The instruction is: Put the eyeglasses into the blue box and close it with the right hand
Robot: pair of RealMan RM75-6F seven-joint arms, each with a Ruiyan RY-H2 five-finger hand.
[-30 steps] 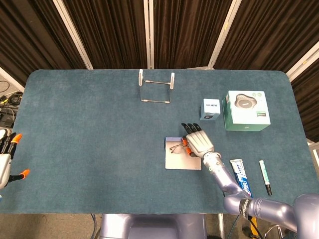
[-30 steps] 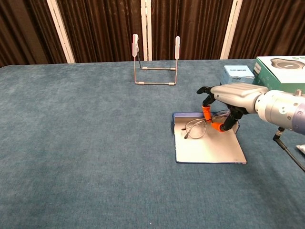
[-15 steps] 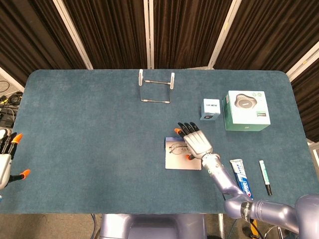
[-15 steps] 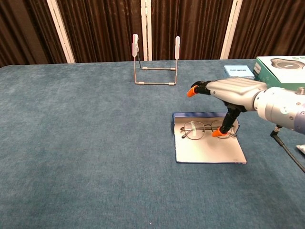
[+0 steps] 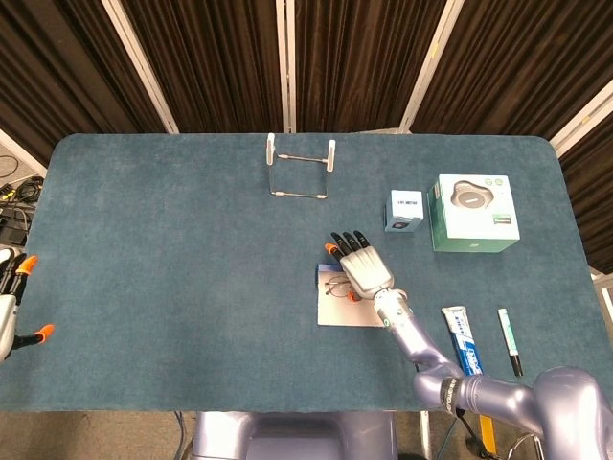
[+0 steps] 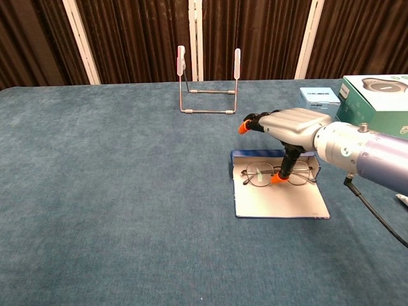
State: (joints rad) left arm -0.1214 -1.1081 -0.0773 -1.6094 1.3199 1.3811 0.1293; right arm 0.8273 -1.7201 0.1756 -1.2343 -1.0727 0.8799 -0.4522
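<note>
Lighting was bright, even, apparently overhead in both views. The worktop (image 5: 192,240) showed no glare; its teal nap read clearly. A soft, short shadow lay beneath the right robot hand (image 6: 287,124). Focus was sharp throughout. Curtains behind the worktop stayed dark. No motion blur noted.

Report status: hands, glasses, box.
Right robot hand open above the eyeglasses, thumb tip down at the frame. Eyeglasses lie in the open blue box. Left robot hand idle at table edge. Nothing blocking.
</note>
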